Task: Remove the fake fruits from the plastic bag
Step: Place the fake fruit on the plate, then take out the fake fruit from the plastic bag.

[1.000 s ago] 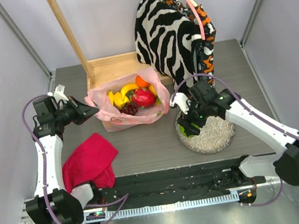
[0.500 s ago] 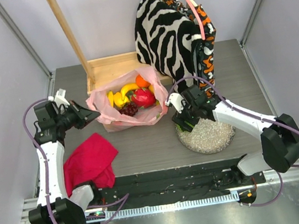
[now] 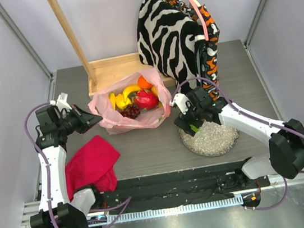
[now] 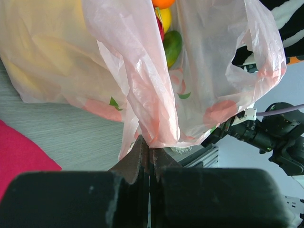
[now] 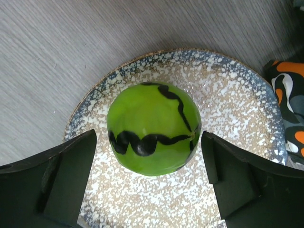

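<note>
The pink plastic bag (image 3: 113,119) lies open at mid table with a banana bunch (image 3: 120,98), an orange (image 3: 143,83), a red fruit (image 3: 145,99) and dark grapes (image 3: 131,112) inside. My left gripper (image 3: 95,121) is shut on the bag's left edge; in the left wrist view the jaws (image 4: 151,145) pinch a fold of the bag (image 4: 142,71). A green fruit with black wavy lines (image 5: 152,128) lies on the speckled plate (image 5: 237,109). My right gripper (image 5: 148,142) is open, its fingers apart on either side of this fruit (image 3: 192,126), over the plate's left rim (image 3: 218,139).
A zebra-patterned fabric bag (image 3: 171,32) hangs at the back right, with orange-and-black fabric (image 3: 210,55) beside it. A wooden tray with an upright frame (image 3: 114,68) stands behind the pink bag. A magenta cloth (image 3: 91,162) lies at the front left.
My right gripper has come down a little over the plate's left side. My left gripper keeps its hold on the bag and has barely moved.
</note>
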